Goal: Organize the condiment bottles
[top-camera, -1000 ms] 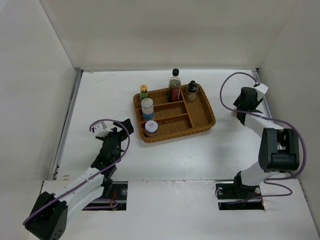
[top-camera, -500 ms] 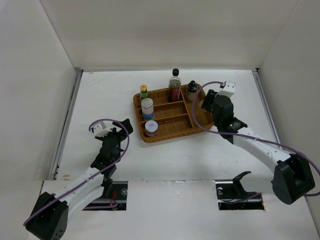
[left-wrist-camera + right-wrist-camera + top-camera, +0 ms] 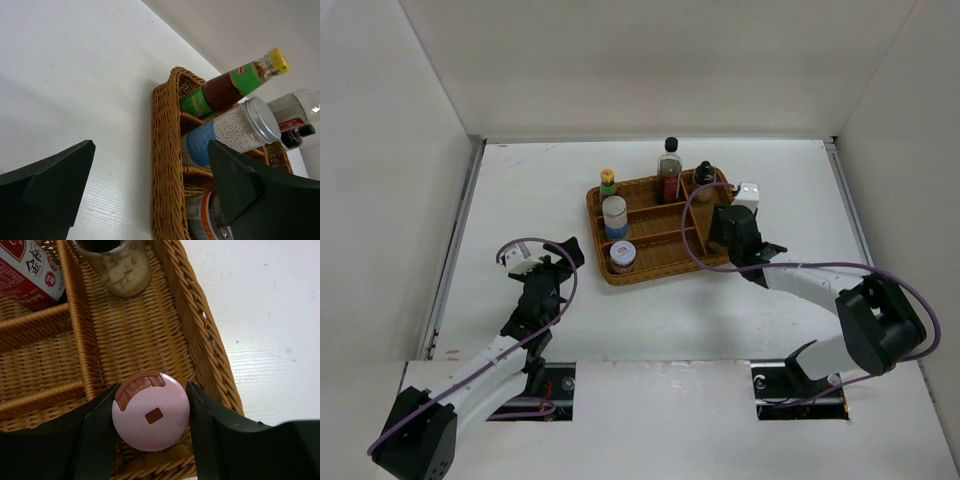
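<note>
Your right claw [image 3: 150, 405] pinches the pink-capped shaker [image 3: 151, 414] upright in the wicker tray's [image 3: 210, 350] long side compartment, toward the tray's 4 o'clock corner. A black-capped shaker [image 3: 704, 178] stands in the same compartment toward 12 o'clock. Your left claw [image 3: 151, 150] is spread wide over the surface [image 3: 520, 190], at the tray's 8 o'clock.

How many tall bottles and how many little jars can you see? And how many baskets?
Tall bottles: 2 (black-capped bottle, yellow-capped bottle)
Short jars: 4 (silver-lid jar, pale-lid jar, black-capped jar, pink-lid jar)
Wicker tray: 1
Total: 7
</note>
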{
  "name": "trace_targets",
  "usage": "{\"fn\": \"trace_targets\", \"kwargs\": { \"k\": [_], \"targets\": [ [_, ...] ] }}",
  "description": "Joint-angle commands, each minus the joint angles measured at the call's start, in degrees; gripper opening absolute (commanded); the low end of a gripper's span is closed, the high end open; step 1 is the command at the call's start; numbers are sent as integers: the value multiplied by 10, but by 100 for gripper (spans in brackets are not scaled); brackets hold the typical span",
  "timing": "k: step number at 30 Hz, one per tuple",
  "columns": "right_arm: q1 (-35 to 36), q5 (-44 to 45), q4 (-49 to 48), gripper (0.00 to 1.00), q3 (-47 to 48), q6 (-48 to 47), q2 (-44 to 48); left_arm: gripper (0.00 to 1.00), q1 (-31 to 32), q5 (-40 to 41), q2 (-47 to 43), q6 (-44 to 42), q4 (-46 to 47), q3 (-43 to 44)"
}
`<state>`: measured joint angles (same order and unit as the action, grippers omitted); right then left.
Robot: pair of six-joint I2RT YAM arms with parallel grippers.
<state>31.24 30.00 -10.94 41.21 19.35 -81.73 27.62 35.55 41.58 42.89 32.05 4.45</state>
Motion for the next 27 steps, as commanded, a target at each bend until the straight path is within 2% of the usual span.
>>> {"fn": "trace_targets", "kwargs": {
  "k": [1, 3, 7, 13, 17, 20, 23, 27],
  "targets": [
    [5, -2, -23, 60, -2, 15, -6, 100, -5, 3, 8, 4, 13, -4],
    [5, -2, -22, 67, -3, 17, -6, 100, -6, 3, 12, 4, 11, -2],
    [5, 7, -22, 100, -7, 22, 32, 100, -10, 14, 24, 4, 8, 0],
    [-6, 44, -56, 100, -58, 68, 190, 100, -14, 39, 52, 7, -26, 22],
    [-73, 81, -79, 100, -143, 146, 334, 100, -18, 34, 40, 7, -53, 35],
    [-133, 71, -78, 100, -209, 227, 415, 100, -15, 23, 26, 6, -88, 57],
    [-190, 41, -72, 100, -259, 298, 452, 100, -11, 6, 19, 3, -131, 89],
    [-245, -3, -33, 100, -271, 329, 444, 100, -9, -10, -8, 3, -192, 115]
  ]
}}
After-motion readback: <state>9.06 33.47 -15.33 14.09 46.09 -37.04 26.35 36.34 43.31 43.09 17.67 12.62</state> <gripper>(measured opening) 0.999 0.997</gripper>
